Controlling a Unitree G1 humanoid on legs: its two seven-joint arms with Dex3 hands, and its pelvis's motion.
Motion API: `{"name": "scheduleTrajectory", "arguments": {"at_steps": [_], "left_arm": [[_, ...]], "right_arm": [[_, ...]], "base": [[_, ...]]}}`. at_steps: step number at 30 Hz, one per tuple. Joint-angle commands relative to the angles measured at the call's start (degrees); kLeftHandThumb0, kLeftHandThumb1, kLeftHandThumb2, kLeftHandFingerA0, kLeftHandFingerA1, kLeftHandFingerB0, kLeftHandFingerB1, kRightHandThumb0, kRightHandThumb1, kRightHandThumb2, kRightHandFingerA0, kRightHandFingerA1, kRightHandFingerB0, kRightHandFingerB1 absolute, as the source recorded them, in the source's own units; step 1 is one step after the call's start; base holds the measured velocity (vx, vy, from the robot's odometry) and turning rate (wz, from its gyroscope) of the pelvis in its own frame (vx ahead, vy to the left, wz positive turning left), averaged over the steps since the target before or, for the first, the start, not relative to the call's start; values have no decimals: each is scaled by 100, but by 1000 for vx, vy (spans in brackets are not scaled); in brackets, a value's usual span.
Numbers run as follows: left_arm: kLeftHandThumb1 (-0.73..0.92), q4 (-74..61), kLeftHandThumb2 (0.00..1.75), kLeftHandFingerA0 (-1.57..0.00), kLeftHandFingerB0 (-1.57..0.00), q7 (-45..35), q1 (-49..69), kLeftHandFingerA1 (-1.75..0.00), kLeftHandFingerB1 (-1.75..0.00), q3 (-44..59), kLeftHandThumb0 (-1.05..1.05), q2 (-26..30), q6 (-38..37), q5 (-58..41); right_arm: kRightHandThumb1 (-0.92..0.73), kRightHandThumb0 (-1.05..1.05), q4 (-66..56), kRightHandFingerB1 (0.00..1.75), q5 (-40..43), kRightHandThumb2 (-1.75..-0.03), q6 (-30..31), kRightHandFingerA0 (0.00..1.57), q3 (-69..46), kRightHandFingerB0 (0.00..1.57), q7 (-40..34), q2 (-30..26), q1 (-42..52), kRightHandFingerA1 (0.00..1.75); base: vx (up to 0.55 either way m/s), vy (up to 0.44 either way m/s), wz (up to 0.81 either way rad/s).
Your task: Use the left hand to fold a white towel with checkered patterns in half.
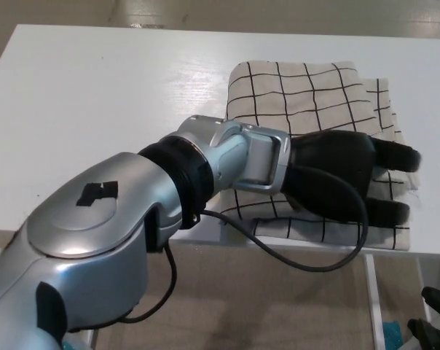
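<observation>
Towel (300, 91), white w/ black checks, lies doubled over on the right side of the white desk (96, 95), its near edge reaching the desk's front edge. Left hand (344, 182) hovers well above it, pointing nearly sideways, fingers (395, 155) stretched out toward the towel's right edge and spread a bit apart; doesn't look to be pinching any cloth, though the underside's hidden so can't be sure. Silver forearm crosses the desk's front-left w/ a black cable looping under the wrist. Right hand (433, 321): just dark bits at bottom-right corner, below the desk, state unclear.
</observation>
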Motion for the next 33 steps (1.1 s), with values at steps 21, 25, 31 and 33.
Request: {"name": "scheduleTrajectory", "arguments": {"at_steps": [21,25,31,33], "left_arm": [[72,-3285,69,0,0,-5942,-26,0,-1,4490,-104,33,1115,-6336],[71,-3905,66,0,0,-6617,-283,0,-5,5687,-100,-236,2577,-7934],[68,-3576,61,0,0,-6954,-667,0,-7,7485,-87,-143,4006,-9677],[68,-3539,61,0,0,-6956,-712,-1,-9,7775,-89,281,3992,-9700]], "right_arm": [[-57,-50,230,46,-128,-58,-180,59,50,71,100,-178,-111,44],[-57,-51,263,45,-129,-58,-122,56,63,69,126,-207,-148,44],[-57,-51,313,45,-73,-58,-124,55,59,69,217,-171,65,44],[-57,-50,308,45,-49,-58,-134,56,48,69,242,-152,164,44]], "base": [[0,0,0],[0,0,0],[0,0,0],[0,0,0]]}}
